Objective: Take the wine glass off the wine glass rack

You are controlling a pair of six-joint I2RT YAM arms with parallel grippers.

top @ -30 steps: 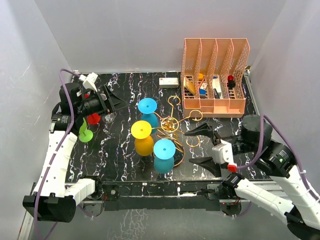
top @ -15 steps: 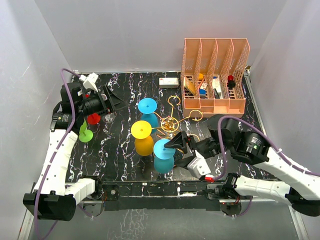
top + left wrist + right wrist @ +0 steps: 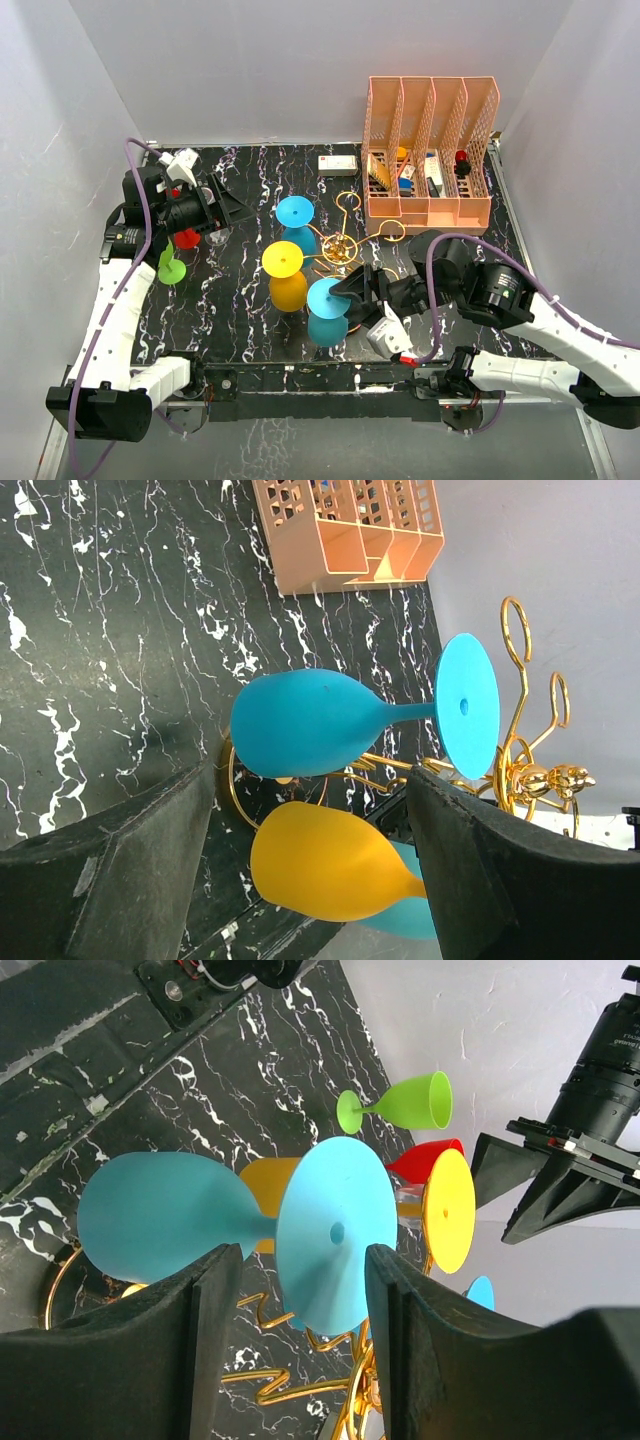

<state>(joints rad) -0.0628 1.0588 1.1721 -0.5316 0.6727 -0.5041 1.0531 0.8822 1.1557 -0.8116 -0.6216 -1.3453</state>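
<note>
The gold wire wine glass rack (image 3: pixel 341 247) stands mid-table with three wine glasses hanging bowl-down: blue (image 3: pixel 295 213), yellow (image 3: pixel 283 261) and cyan (image 3: pixel 328 299). My right gripper (image 3: pixel 360 303) is at the cyan glass from the right. In the right wrist view its fingers (image 3: pixel 205 1330) stand either side of the cyan foot disc (image 3: pixel 335 1230), still apart, and I see no firm contact. My left gripper (image 3: pixel 228 212) hovers open and empty left of the rack. In its wrist view the blue glass (image 3: pixel 310 720) and yellow glass (image 3: pixel 330 870) hang ahead of the fingers.
A green glass (image 3: pixel 171 266) and a red glass (image 3: pixel 187 238) sit under the left arm. An orange slotted file organizer (image 3: pixel 430 150) with small items stands at the back right. A white box (image 3: pixel 338 163) lies at the back edge.
The right arm has swung left from the table's right side up to the cyan glass, and its jaws have narrowed round the foot. The left arm has not moved.
</note>
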